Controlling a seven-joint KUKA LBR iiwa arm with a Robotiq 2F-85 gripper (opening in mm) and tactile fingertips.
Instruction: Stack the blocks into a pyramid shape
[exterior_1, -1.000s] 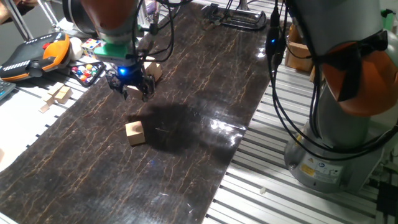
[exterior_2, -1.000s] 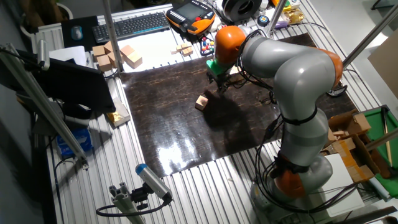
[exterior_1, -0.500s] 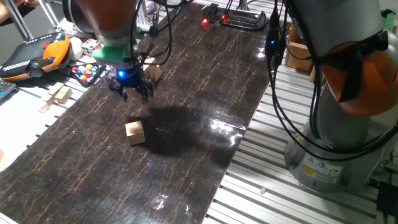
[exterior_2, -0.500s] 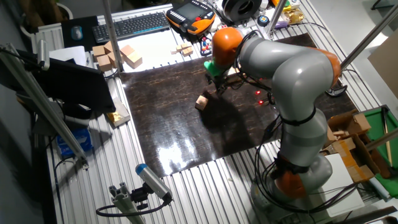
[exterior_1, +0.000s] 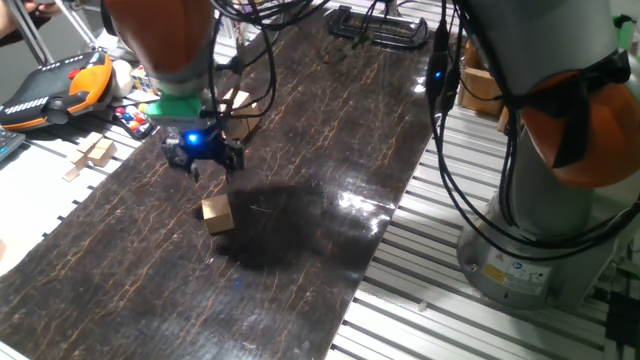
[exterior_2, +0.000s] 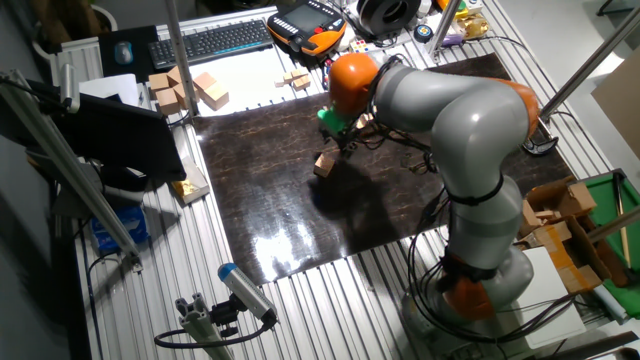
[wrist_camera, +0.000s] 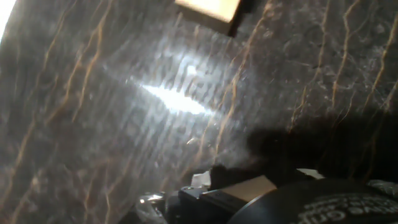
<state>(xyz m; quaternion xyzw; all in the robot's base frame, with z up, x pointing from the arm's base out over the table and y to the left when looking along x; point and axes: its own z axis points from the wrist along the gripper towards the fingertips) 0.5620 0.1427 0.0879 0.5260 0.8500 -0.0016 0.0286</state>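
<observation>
- Hovering above the dark marbled mat (exterior_1: 300, 130), the gripper (exterior_1: 203, 163) hangs just up and left of a single block (exterior_1: 216, 213) lying on the mat in one fixed view; its fingers appear spread with nothing visible between them, though blur leaves this uncertain. More blocks (exterior_1: 240, 103) sit behind the gripper near the mat's far edge.
- From the other fixed view, the gripper (exterior_2: 333, 146) is close above and right of the same block (exterior_2: 323, 164); how far it is open cannot be told.
- Along the hand view, the block (wrist_camera: 209, 9) lies at the top edge, apart from the gripper body; the fingertips are not discernible.
</observation>
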